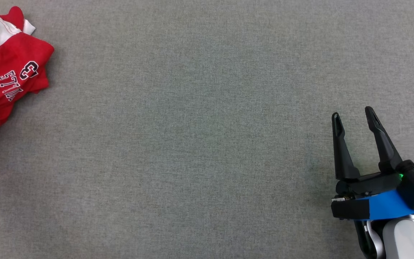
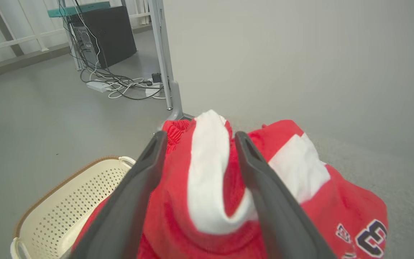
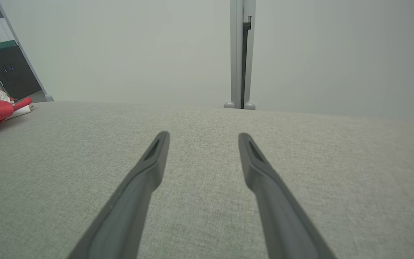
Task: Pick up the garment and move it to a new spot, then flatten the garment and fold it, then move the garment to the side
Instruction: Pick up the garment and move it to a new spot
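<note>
At the far left, below the edge of the surface (image 1: pixel 207 144), a cream perforated basket (image 2: pixel 67 201) stands on the floor, with a dark cabinet (image 2: pixel 106 34) and a tangle of cables (image 2: pixel 120 84) further back. It is probably where laundry comes from or goes to. Beside and above the basket, the garment (image 1: pixel 9 72) lies bunched at the surface's left edge. It is red with white panels and dark lettering, crumpled rather than spread, and part of it runs out of the head view. The left hand (image 2: pixel 199 138) is poised right over this heap with its two fingers (image 2: pixel 142 180) spread wide on either side of a raised white-and-red fold. It grips nothing yet, and whether the tips touch the cloth cannot be told. Straddling a ridge like this looks like the set-up for a pinch that lifts the whole bundle. To the right, the middle of the grey surface is bare, which seems the likely new spot, with room to flatten and fold. At the lower right, the right hand (image 1: pixel 352 117) hovers low over the bare cloth, jaws fully apart and empty, well apart from the garment. It appears parked out of the way until spreading needs a second grip. Behind it a grey post (image 3: pixel 242 54) rises at the surface's far edge.
</note>
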Controlling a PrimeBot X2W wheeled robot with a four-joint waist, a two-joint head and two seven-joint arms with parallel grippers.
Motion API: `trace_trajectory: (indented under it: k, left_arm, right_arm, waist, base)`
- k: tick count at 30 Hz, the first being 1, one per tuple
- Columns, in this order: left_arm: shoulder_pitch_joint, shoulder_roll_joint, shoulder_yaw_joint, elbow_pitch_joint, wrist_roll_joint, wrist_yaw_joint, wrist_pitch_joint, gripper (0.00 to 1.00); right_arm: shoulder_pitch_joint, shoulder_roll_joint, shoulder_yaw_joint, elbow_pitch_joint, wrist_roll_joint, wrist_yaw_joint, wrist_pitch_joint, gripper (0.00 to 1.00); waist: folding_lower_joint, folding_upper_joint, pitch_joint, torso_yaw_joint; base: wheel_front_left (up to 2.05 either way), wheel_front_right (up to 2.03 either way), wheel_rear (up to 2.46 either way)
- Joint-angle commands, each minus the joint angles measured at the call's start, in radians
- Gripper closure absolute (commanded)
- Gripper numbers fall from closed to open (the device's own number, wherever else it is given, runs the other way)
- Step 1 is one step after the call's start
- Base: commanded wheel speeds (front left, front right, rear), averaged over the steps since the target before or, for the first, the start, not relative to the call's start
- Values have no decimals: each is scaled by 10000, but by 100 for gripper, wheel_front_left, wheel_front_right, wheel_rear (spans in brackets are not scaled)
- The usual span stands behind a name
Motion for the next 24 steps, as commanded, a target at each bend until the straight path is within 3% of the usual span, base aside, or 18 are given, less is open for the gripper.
trace_trajectory:
  k: [1,8,9,10,11,12,24]
  left_arm:
    - [-260,99,-116,418,-62,-211,205,0]
    - [-523,-140,-367,2018,-352,-502,1429,0]
    - [-532,-176,-378,2181,-408,-562,1549,5]
    - [-545,-167,-416,2301,-420,-585,1618,62]
    - [-548,-150,-462,2414,-427,-651,1653,93]
    - [-553,-142,-490,2488,-450,-694,1630,100]
    - [-1119,252,-1034,1766,55,-924,-231,100]
  right_arm:
    - [-58,-54,-37,-153,-104,4,62,0]
    - [-72,-55,91,-287,-99,4,158,0]
    - [-68,-55,108,-275,-92,4,162,0]
    - [-60,-55,133,-253,-85,4,165,0]
    - [-49,-55,169,-230,-64,4,165,0]
    - [-33,-55,193,-220,-40,4,170,0]
    - [180,-53,381,327,302,4,-90,0]
  waist:
    - [-2,-3,41,-3]
    - [-2,-3,27,76]
    - [-2,-3,0,85]
    - [-2,-3,-36,90]
    - [-2,-3,-87,84]
    - [-2,-3,-130,79]
    - [-2,-3,-1208,-88]
  base:
    - [0,0,0]
    - [0,0,0]
    - [0,0,0]
    - [0,0,0]
    - [0,0,0]
    - [0,0,0]
    - [0,0,0]
